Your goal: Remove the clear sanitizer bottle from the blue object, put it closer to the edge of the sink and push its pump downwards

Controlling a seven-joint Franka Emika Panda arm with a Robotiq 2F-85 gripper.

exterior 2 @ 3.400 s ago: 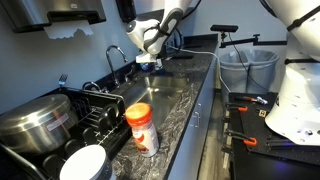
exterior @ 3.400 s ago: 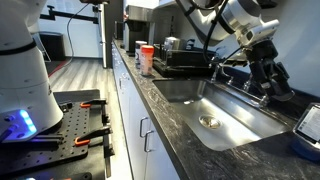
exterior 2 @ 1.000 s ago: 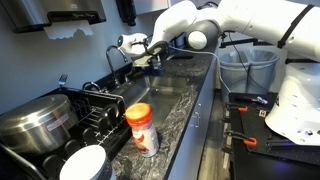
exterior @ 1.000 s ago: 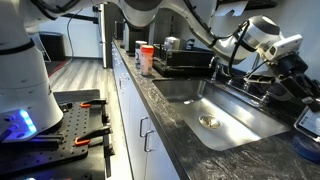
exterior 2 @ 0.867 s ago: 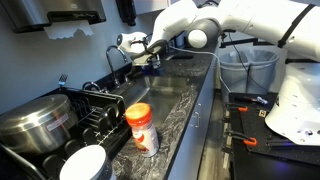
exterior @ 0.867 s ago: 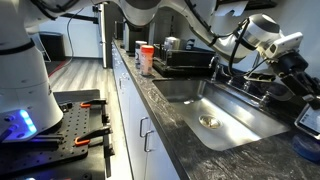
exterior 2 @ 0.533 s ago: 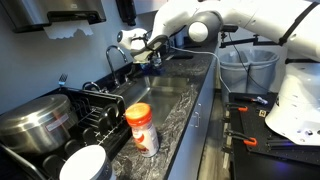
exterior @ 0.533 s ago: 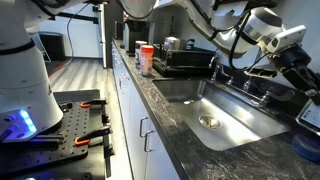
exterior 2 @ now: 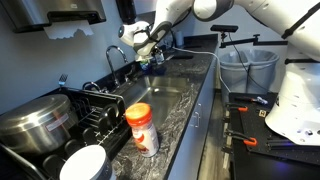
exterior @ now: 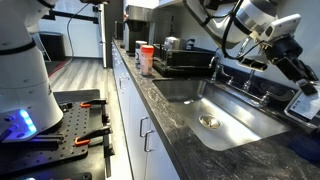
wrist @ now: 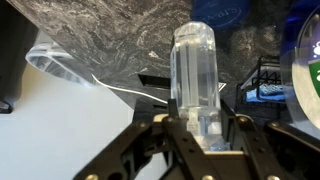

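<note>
In the wrist view the clear sanitizer bottle (wrist: 195, 70) stands out from between my fingers, lifted above the dark marbled counter. My gripper (wrist: 200, 122) is shut on its upper end, and the white pump is mostly hidden between the jaws. Part of the blue object (wrist: 232, 10) shows beyond the bottle at the frame's top edge. In both exterior views the gripper (exterior: 303, 86) (exterior 2: 150, 57) hangs over the counter behind the far end of the sink (exterior: 232, 125) (exterior 2: 165, 97), near the curved faucet (exterior 2: 116, 55). The bottle is too small to make out there.
An orange-capped container (exterior 2: 142, 128) (exterior: 146, 58) stands on the counter at the other end of the sink. The black dish rack (exterior: 185, 62) (exterior 2: 88, 112) holds a pot (exterior 2: 35, 122) and dishes. Tap handles (exterior: 250, 93) line the sink's back rim.
The arm has raised and swung the gripper a little. The jaws have closed on the bottle.
</note>
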